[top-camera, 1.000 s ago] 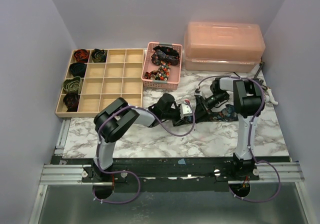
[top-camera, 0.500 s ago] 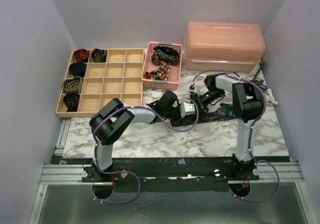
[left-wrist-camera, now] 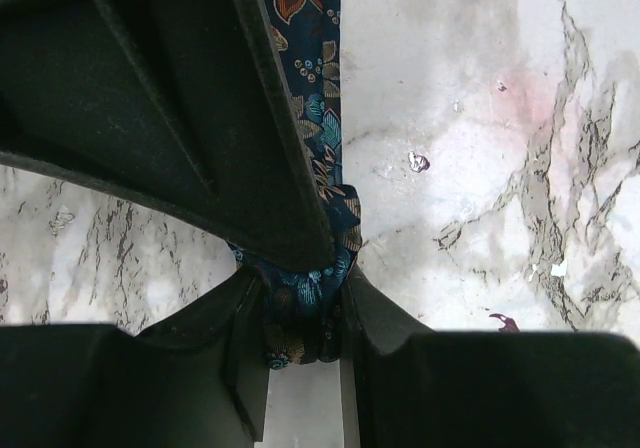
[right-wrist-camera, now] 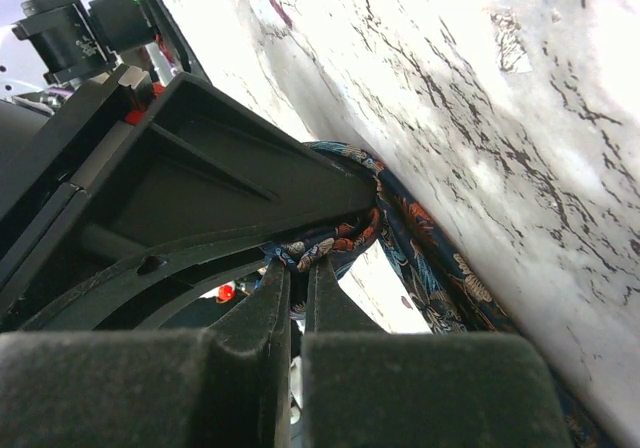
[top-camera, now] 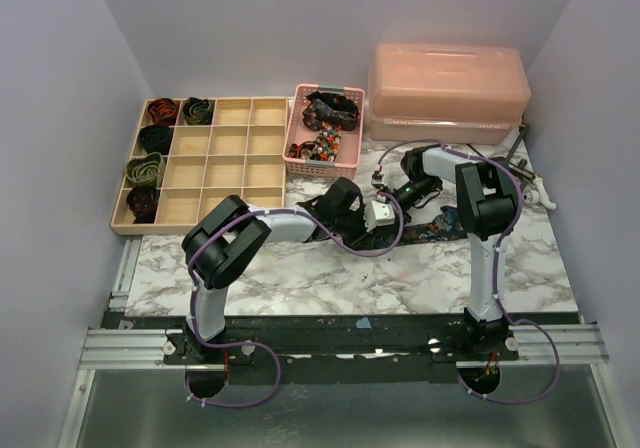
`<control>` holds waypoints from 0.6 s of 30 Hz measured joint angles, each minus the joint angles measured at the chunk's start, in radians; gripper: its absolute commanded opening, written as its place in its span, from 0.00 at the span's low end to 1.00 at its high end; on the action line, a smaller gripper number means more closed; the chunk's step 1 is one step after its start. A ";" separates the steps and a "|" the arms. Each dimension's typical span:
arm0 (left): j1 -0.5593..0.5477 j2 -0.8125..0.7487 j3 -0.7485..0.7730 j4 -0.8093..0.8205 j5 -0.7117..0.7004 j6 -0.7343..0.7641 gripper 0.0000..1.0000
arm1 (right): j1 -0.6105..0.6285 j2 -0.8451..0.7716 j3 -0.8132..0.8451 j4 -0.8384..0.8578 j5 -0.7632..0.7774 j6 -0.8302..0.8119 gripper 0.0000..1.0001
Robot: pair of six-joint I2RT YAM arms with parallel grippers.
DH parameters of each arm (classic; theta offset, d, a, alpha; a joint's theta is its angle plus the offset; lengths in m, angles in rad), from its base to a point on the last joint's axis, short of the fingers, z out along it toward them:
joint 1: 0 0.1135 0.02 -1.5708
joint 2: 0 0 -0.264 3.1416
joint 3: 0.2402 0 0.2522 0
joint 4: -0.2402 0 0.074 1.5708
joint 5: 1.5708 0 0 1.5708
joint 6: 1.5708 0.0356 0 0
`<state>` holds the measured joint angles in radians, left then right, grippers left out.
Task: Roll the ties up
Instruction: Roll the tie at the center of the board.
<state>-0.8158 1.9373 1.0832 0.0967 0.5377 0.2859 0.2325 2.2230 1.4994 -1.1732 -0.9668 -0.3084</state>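
Note:
One navy floral tie (top-camera: 446,230) lies stretched on the marble table (top-camera: 330,268), its near end rolled into a small coil (left-wrist-camera: 300,313). My left gripper (left-wrist-camera: 302,286) is shut on that coil, and the tie's flat length (left-wrist-camera: 322,118) runs away from it. My right gripper (right-wrist-camera: 298,266) is shut on a fold of the same tie (right-wrist-camera: 335,243) right at the coil. In the top view the left gripper (top-camera: 390,218) and right gripper (top-camera: 393,200) meet at mid-table. The right arm's black body hides most of the coil in the left wrist view.
A wooden divided tray (top-camera: 225,168) at the back left holds several rolled ties (top-camera: 146,169) in its left cells. A pink mesh basket (top-camera: 300,153) with loose ties stands behind the grippers. A pink lidded box (top-camera: 448,90) sits at the back right.
My right gripper swung left towards the coil, opened wider, then shut on the tie's fold. The left gripper kept its grip and shifted slightly right and back.

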 measured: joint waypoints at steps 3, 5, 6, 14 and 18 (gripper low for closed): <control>0.000 0.000 0.001 -0.002 -0.001 -0.001 0.41 | -0.004 0.001 -0.001 0.000 0.000 -0.007 0.01; 0.000 0.000 0.002 -0.001 -0.002 -0.003 0.55 | -0.006 0.002 -0.003 0.001 0.003 -0.007 0.01; 0.000 0.000 0.001 0.003 -0.002 -0.002 0.59 | -0.008 0.002 -0.007 0.006 0.018 -0.008 0.01; 0.033 -0.069 -0.181 0.219 0.032 -0.040 0.75 | -0.072 0.042 -0.020 0.027 0.086 -0.018 0.01; 0.056 -0.072 -0.238 0.334 0.051 -0.051 0.79 | -0.089 0.061 -0.016 0.017 0.064 -0.056 0.01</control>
<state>-0.7601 1.8652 0.8448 0.4309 0.5884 0.2344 0.1440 2.2841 1.4837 -1.1561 -0.9028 -0.3641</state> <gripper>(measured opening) 0.754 0.023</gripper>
